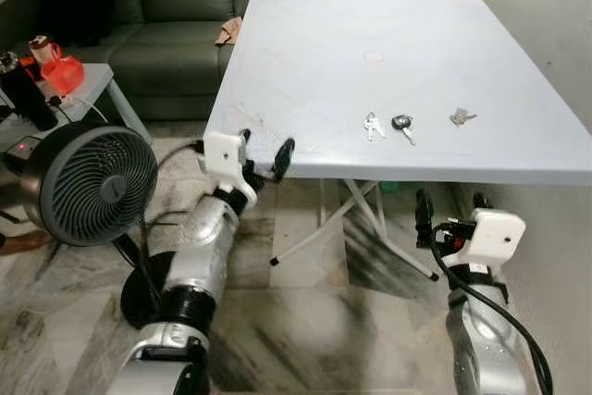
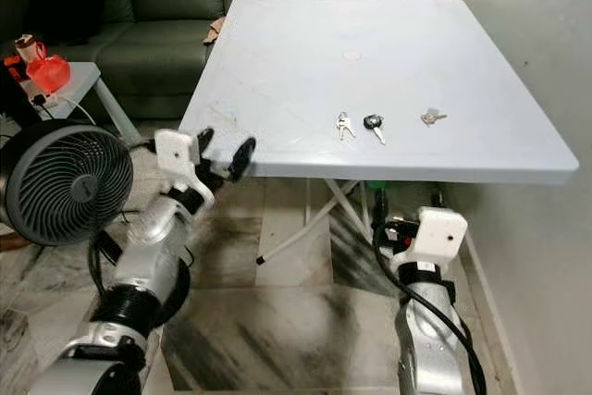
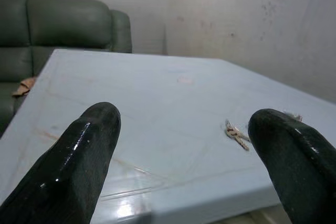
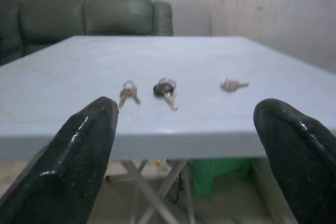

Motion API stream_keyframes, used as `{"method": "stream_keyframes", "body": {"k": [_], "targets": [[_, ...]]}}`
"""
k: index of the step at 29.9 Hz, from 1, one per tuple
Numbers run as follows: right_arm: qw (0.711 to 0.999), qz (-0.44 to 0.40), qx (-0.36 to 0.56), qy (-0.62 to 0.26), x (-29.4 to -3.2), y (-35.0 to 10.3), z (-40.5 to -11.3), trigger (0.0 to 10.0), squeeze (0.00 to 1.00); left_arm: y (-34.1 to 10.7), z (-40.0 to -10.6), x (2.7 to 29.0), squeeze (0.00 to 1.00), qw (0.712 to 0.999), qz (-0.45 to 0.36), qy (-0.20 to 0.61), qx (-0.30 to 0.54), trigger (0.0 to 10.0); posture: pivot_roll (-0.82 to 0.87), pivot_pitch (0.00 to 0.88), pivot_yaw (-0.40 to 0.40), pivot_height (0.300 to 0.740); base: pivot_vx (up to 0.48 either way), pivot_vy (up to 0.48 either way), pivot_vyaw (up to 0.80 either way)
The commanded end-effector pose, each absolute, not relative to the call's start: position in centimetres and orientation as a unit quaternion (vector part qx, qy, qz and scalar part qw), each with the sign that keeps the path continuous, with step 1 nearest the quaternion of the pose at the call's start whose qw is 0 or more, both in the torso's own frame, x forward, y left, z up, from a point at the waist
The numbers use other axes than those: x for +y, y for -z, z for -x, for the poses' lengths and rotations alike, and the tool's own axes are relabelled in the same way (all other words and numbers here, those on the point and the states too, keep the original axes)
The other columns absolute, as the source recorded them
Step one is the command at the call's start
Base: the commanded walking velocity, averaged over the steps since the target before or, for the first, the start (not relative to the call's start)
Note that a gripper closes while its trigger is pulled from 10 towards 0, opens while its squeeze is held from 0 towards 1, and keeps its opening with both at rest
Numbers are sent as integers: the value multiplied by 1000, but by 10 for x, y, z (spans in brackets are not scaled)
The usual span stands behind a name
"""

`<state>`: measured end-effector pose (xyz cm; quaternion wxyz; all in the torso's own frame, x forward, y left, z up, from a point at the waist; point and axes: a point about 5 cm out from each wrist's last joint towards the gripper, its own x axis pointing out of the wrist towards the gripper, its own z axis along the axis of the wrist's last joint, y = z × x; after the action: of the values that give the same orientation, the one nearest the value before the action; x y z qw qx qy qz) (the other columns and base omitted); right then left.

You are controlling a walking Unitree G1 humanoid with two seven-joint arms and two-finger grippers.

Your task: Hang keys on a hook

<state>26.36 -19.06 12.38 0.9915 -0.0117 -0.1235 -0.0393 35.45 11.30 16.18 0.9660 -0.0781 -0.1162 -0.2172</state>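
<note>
3 key sets lie in a row near the table's (image 1: 305, 53) front edge: silver keys (image 1: 372, 126), black-headed key (image 1: 402, 126), small key (image 1: 461, 117). The black-headed key's shaft points toward the front edge. Left gripper (image 1: 264, 147), spread, is at the front-left corner; right gripper (image 1: 450, 213), spread, is in front of the edge. Sofa (image 1: 176, 16) behind, fan (image 1: 88, 182) left, wall right.

smooth glossy plastic table (image 1: 305, 53), metal keys (image 1: 372, 126), leathery sofa (image 1: 176, 6)
</note>
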Motion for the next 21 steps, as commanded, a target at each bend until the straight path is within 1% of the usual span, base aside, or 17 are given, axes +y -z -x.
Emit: {"method": "stream_keyframes", "body": {"k": [1,5,7,13,16,21], "targets": [[992,17,-125,31,-188,-128,-261,10000,0,-158,-352,118,0,967,82,220,-101,10000,-127,52,68,740,0,0,0],[992,29,-117,25,-187,-131,-252,10000,0,-155,-344,127,0,971,54,216,-90,10000,-132,46,66,740,0,0,0],[993,29,-114,27,-188,-132,-250,10000,0,-154,-341,130,0,971,53,217,-88,10000,-131,47,65,740,0,0,0],[993,29,-113,24,-190,-136,-250,10000,0,-159,-341,130,0,971,56,216,-84,10000,-126,45,62,740,0,0,0],[993,36,-112,17,-190,-140,-251,10000,0,-161,-342,132,0,973,45,214,-76,10000,-123,40,58,740,0,0,0],[993,37,-110,15,-190,-142,-252,10000,0,-162,-342,132,0,973,55,214,-69,10000,-120,34,52,740,0,0,0]]}}
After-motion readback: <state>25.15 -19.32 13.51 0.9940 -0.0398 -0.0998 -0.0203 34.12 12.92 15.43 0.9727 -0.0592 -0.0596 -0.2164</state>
